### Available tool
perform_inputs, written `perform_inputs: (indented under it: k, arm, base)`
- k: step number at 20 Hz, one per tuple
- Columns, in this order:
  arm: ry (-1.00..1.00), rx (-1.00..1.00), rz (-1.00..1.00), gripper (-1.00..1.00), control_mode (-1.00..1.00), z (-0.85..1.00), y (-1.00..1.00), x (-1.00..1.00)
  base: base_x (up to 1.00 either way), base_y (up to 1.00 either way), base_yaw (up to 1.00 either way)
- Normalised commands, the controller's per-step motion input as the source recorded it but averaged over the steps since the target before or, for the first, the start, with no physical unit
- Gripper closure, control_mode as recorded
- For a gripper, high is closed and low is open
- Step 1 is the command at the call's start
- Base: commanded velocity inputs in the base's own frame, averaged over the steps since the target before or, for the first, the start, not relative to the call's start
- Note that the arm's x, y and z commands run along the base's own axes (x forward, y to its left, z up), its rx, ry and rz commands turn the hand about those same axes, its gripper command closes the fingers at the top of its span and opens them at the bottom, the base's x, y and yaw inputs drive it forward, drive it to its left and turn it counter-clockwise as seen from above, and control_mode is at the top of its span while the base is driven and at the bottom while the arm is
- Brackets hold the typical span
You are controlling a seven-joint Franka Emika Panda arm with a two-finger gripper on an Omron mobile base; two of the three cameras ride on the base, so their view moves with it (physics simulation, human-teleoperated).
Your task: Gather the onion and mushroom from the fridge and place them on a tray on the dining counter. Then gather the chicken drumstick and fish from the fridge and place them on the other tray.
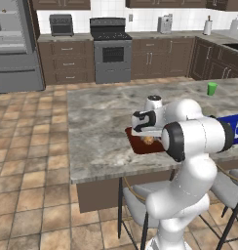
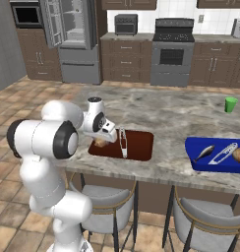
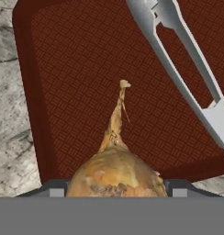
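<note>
Onion (image 3: 116, 172): you hold it between the gripper (image 3: 114, 190) fingers, low over the dark red-brown tray (image 3: 63, 69).
Risk: released, it may roll onto the tongs (image 3: 187, 69).
Blue tray (image 2: 200, 162): well apart.

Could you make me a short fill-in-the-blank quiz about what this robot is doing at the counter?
1. The gripper holds an ____ between its fingers.
2. It hangs over the dark ____ tray.
3. Metal tongs lie on that tray, and a green ____ stands further along the counter.
4. At the back of the kitchen, the fridge stands with its upper doors ____.

Missing words: onion; red-brown; cup; open
</note>
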Motion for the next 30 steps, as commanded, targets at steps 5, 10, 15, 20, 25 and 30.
perform_inputs:
  k: [5, 10, 15, 20, 25, 30]
  arm:
    - [0.00, 0.00, 0.00, 1.00, -1.00, -0.12, 0.00, 0.07]
    - [0.00, 0.00, 0.00, 1.00, -1.00, -0.15, 0.00, 0.16]
    - [0.00, 0.00, 0.00, 1.00, -1.00, -0.15, 0.00, 0.18]
    - [0.00, 0.00, 0.00, 1.00, -1.00, -0.18, 0.00, 0.16]
    - [0.00, 0.00, 0.00, 1.00, -1.00, -0.22, 0.00, 0.24]
    - [-0.01, 0.00, 0.00, -1.00, -1.00, -0.19, 0.01, 0.13]
  base:
    - [0.00, 0.00, 0.00]
    - [0.00, 0.00, 0.00]
    - [0.00, 0.00, 0.00]
    - [0.00, 0.00, 0.00]
    - [0.00, 0.00, 0.00]
    - [0.00, 0.00, 0.00]
